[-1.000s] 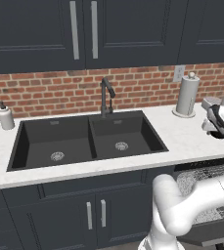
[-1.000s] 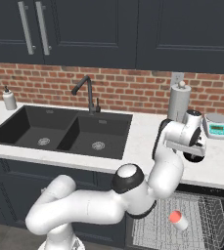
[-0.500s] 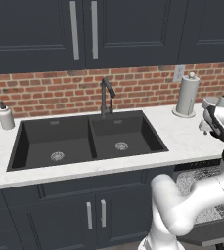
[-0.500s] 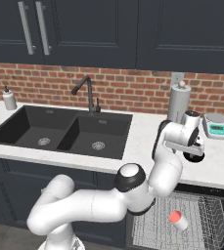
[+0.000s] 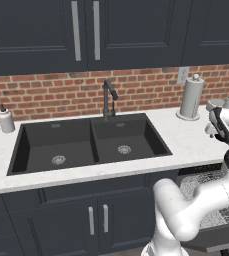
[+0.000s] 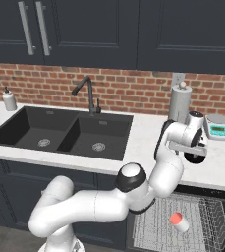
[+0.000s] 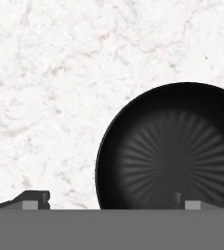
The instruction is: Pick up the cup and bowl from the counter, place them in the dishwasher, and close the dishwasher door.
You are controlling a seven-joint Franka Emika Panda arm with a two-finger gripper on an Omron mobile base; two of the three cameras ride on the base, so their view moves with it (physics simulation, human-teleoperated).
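Two-finger gripper (image 7: 111,200): jaws spread wide, empty, poised above the white speckled stone counter (image 7: 50,88). Shallow round black bowl (image 7: 169,149): on the counter, beneath one fingertip. Small red-coral cup (image 6: 178,221): in the dishwasher's silver-grey wire rack (image 6: 153,229).

White speckled counter (image 5: 186,142) carries black bowl (image 7: 169,149), paper towel roll (image 5: 191,97), soap bottle (image 5: 6,120), kitchen scale (image 6: 217,127); black double sink (image 5: 88,142) set in.
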